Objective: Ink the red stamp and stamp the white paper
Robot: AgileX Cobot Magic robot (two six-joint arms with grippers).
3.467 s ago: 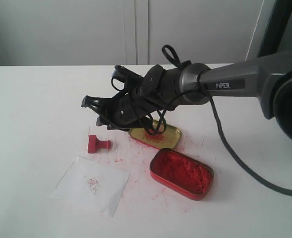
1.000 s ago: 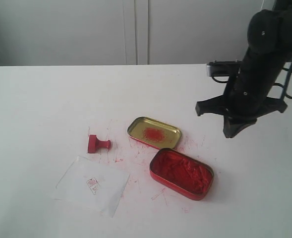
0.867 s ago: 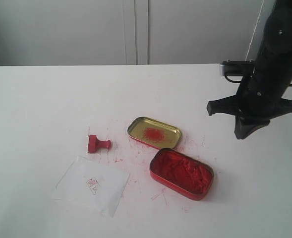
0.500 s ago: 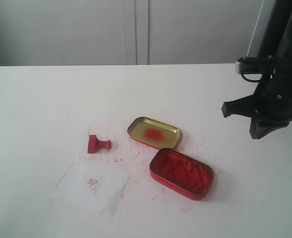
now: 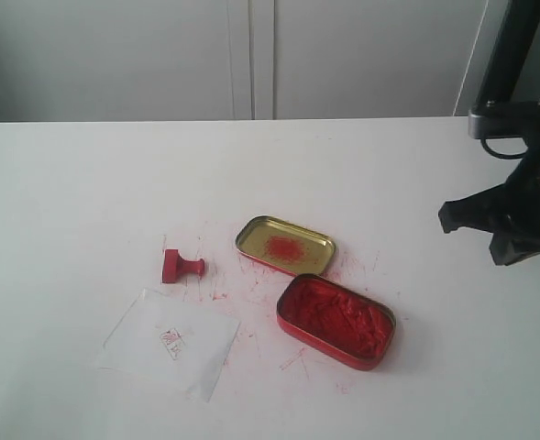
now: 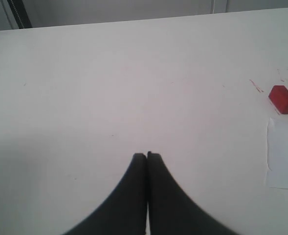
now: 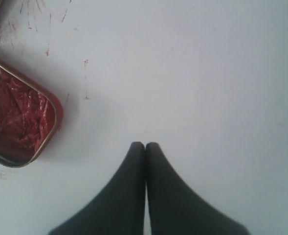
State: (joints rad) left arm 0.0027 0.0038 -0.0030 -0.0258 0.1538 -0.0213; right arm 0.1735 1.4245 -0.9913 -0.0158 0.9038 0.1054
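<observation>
Red tin (image 5: 336, 321) sitting open on white desk (image 5: 86, 183), holding lumpy red ink paste. Gold lid (image 5: 285, 245) lying just beside it, inner face up, showing red smudge at centre; whether touching tin, unclear. Red streaks (image 5: 251, 280) speckling desk around both. Pale cabinet doors (image 5: 251, 55) standing behind desk.

The right hand (image 5: 508, 252) hangs at the right edge of the exterior view, a dark block with its tip pointing down and a bracket jutting out to the side. In its wrist view the two black fingers (image 7: 131, 191) press flat together along their inner faces, gripping nothing. The left hand (image 6: 146, 155) is likewise closed, its fingers (image 6: 126, 200) meeting tip to tip with only a hairline seam, and it is empty too.
</observation>
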